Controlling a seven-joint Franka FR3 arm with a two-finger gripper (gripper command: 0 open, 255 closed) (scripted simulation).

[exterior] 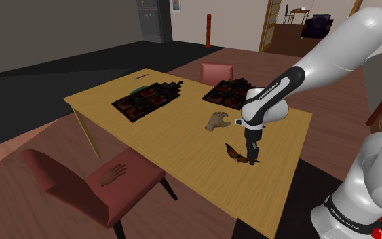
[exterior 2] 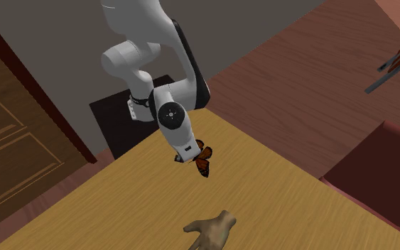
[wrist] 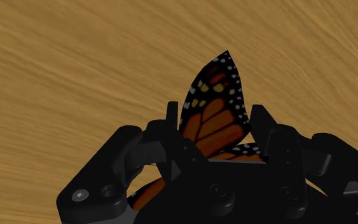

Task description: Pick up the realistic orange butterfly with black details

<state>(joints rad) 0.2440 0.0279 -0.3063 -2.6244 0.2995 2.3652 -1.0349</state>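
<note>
An orange butterfly with black veins and white-dotted edges [exterior: 235, 154] sits near the table edge closest to the stand. My black gripper [exterior: 252, 159] comes straight down on it. In the wrist view one raised wing of the butterfly [wrist: 217, 108] stands between the two fingers, and the fingers [wrist: 172, 127] stand apart on either side of it, so the gripper [wrist: 214, 122] is not shut on the butterfly. In the second exterior view the butterfly [exterior 2: 202, 160] shows just under the wrist, close to the wooden table [exterior 2: 276, 192]. Whether it touches the tabletop I cannot tell.
A tan model hand [exterior: 218, 121] lies on the table [exterior: 169, 146] just beyond the butterfly. Two dark trays [exterior: 147, 100] [exterior: 230, 92] lie farther back. A red chair [exterior: 94, 187] with another hand on its seat stands at the shoulder view's lower left, and a second chair [exterior: 216, 71] stands behind the table.
</note>
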